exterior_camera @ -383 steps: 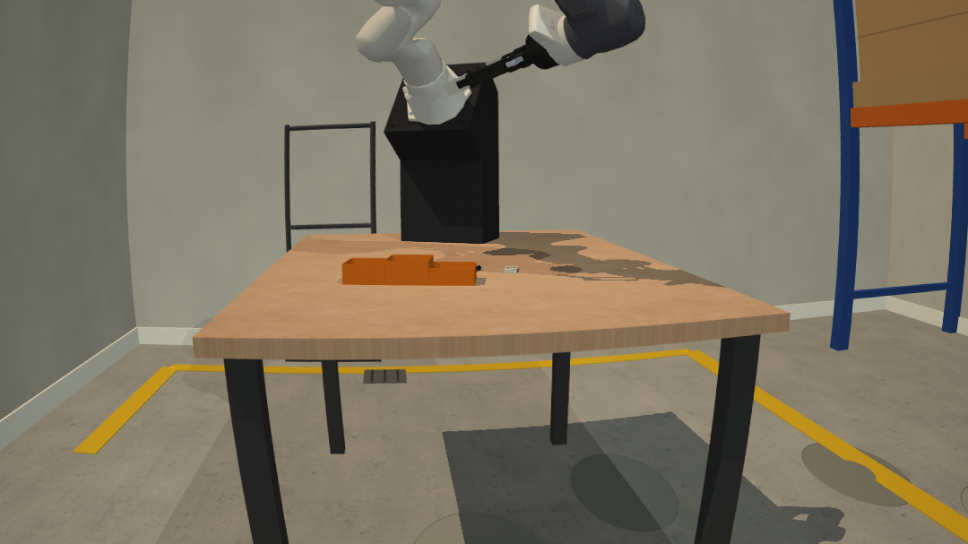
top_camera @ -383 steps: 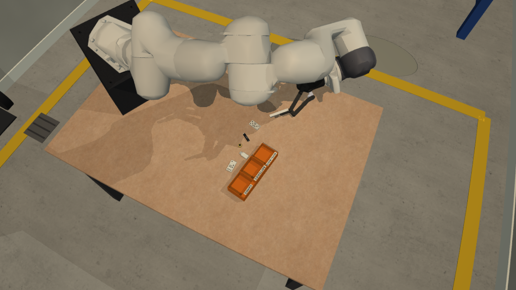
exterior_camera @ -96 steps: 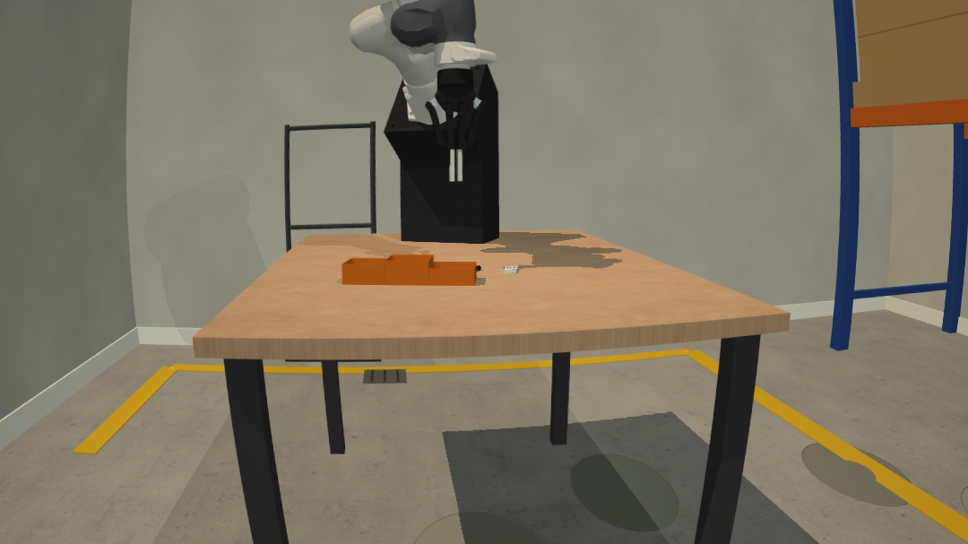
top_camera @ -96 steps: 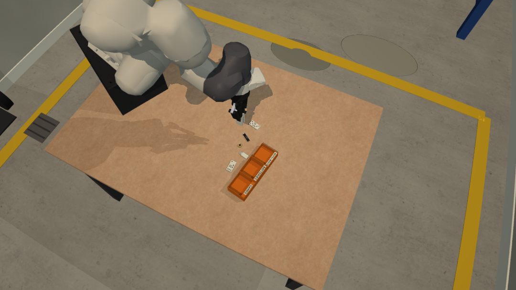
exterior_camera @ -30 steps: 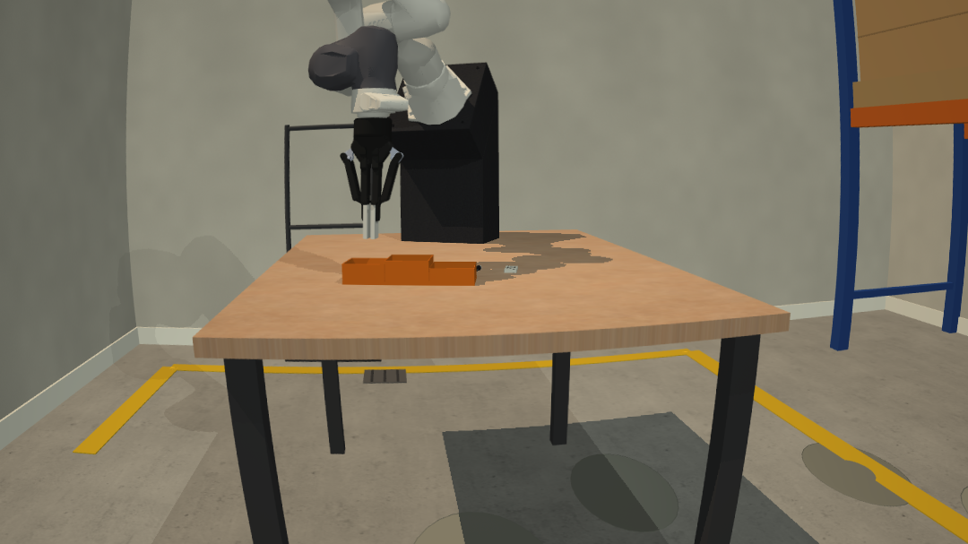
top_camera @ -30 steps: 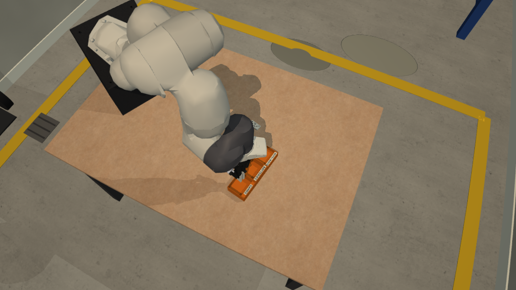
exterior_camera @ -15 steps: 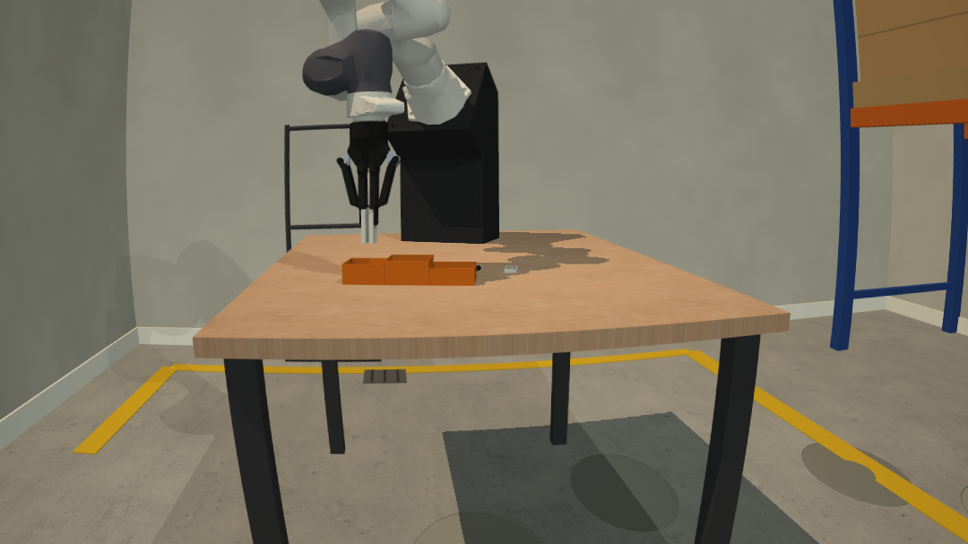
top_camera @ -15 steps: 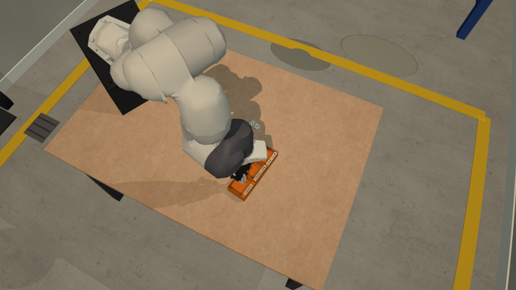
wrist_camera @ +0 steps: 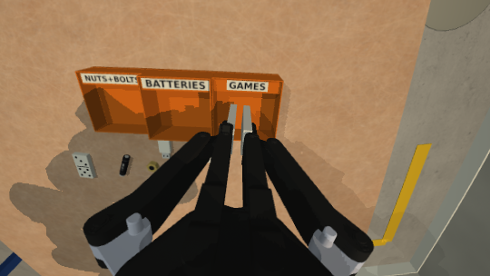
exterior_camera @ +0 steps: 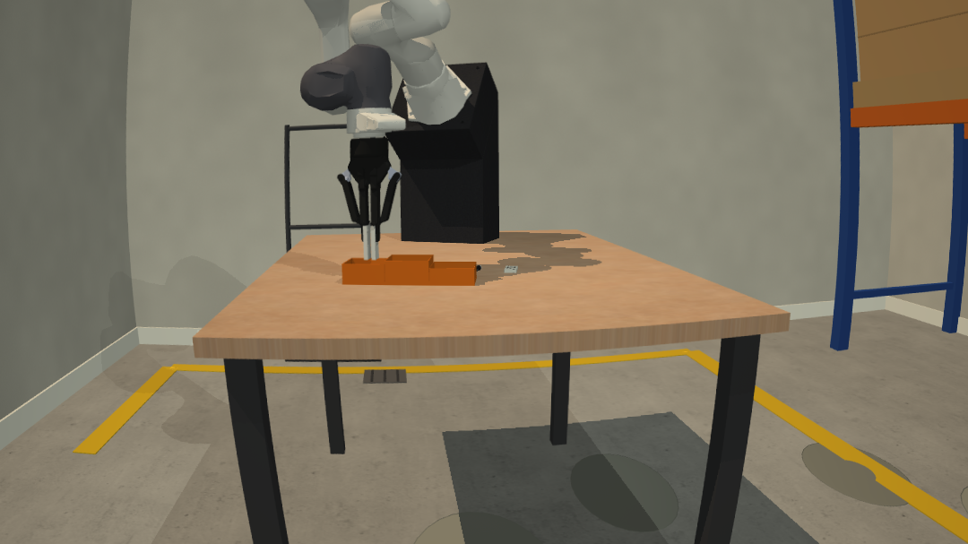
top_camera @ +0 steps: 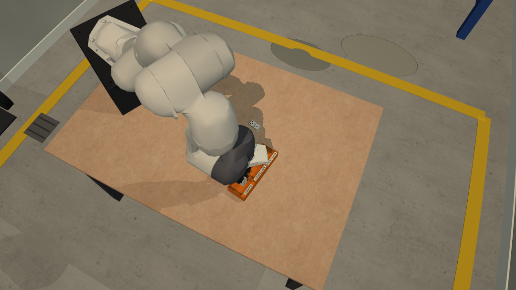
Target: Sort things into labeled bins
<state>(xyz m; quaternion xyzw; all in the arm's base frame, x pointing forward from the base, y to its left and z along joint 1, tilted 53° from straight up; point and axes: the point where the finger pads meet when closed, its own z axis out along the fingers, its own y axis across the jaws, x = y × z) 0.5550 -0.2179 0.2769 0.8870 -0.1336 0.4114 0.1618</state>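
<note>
My gripper (top_camera: 243,182) (exterior_camera: 370,257) (wrist_camera: 239,114) is shut with a thin gap and nothing between the fingertips. It points down at the GAMES bin (exterior_camera: 362,273) (wrist_camera: 269,105), tips near its rim. The BATTERIES bin (exterior_camera: 408,270) (wrist_camera: 177,110) is in the middle, the NUTS+BOLTS bin (exterior_camera: 453,273) (wrist_camera: 120,98) at the other end. A white domino (top_camera: 254,124) (exterior_camera: 510,269) (wrist_camera: 84,165), a small black cylinder (wrist_camera: 124,164), a brass-coloured nut (wrist_camera: 152,166) and a white USB stick (wrist_camera: 165,147) lie on the table. The fingers hide the table behind them.
The three orange bins stand touching in a row on the wooden table (top_camera: 312,149) (exterior_camera: 571,302). The USB stick lies close against the BATTERIES bin's wall. The arm covers much of the table in the top view. A black pedestal (exterior_camera: 450,188) carries the arm.
</note>
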